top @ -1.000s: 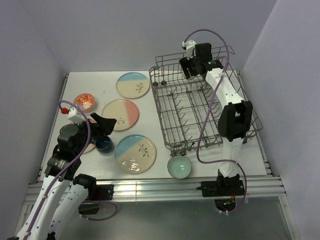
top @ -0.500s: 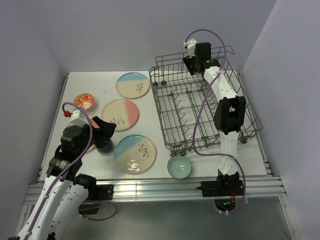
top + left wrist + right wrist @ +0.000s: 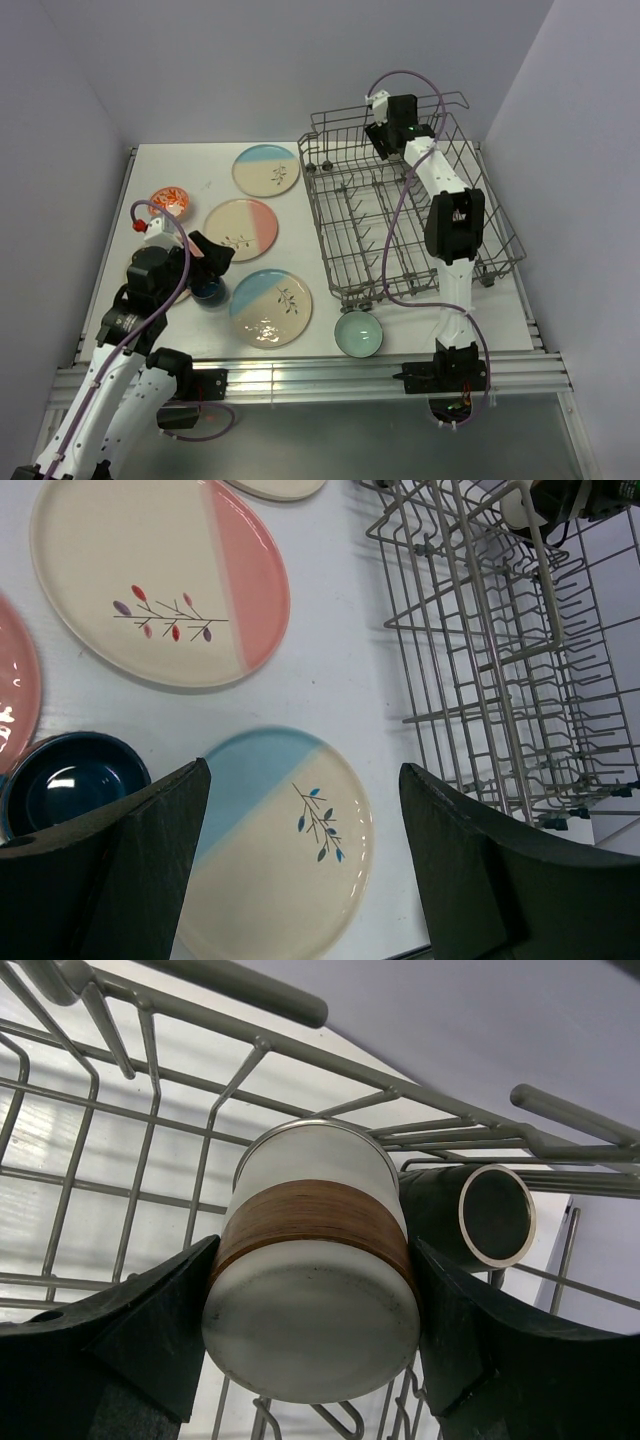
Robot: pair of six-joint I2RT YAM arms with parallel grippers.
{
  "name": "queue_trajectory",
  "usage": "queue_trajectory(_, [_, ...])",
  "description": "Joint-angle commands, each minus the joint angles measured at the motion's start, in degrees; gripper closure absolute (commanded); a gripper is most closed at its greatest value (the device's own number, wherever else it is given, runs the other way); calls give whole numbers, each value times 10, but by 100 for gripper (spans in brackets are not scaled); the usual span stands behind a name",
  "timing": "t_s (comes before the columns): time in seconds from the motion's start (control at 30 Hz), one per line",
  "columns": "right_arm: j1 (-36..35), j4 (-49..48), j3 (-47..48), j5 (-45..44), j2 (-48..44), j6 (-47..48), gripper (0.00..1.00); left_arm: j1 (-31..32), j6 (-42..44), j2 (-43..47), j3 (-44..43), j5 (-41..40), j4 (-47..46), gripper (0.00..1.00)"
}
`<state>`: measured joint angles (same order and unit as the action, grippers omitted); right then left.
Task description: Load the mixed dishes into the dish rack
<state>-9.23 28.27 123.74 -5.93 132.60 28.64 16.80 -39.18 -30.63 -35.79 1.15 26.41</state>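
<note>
The plates (image 3: 160,580) look glossy glazed, the brown-banded white mug (image 3: 310,1260) smooth, the dish rack (image 3: 230,988) metal wire.

my left arm (image 3: 100,378) and right arm (image 3: 437,176) are white tubes with black joint housings; a purple cable (image 3: 400,235) loops along each, and my fingers (image 3: 110,880) are dark wedges.

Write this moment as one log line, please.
right fingers: closed on brown-banded white mug, at dish rack far end | left fingers: open, above near blue plate | loading: unfinished
</note>
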Motion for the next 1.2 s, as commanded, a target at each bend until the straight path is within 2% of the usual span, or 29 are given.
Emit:
queue_trajectory(0.0, [7, -42, 3, 11, 5, 9, 99, -3, 8, -6, -9, -8, -12, 17])
queue_trajectory(0.33, [19, -16, -19, 41, 6, 10, 87, -3, -3, -7, 6, 2, -29, 17])
queue_trajectory(0.53, [24, -10, -3, 43, 23, 0, 66, -2, -5, -9, 5, 4, -26, 17])
queue_trajectory(0.57, [25, -9, 4, 42, 27, -3, 58, -3, -5, -8, 4, 4, -24, 17])
queue_trajectory(0.73, [25, -5, 10, 43, 35, -8, 34, -3, -20, -3, 5, -1, -16, 17])
queue_trajectory(0.97, [25, -13, 5, 44, 26, -15, 24, -3, -33, 3, 3, -4, -10, 17])
queue_trajectory(1.17, [25, -22, -4, 54, 6, -26, 10, -3, -34, -2, -2, -2, -12, 17])
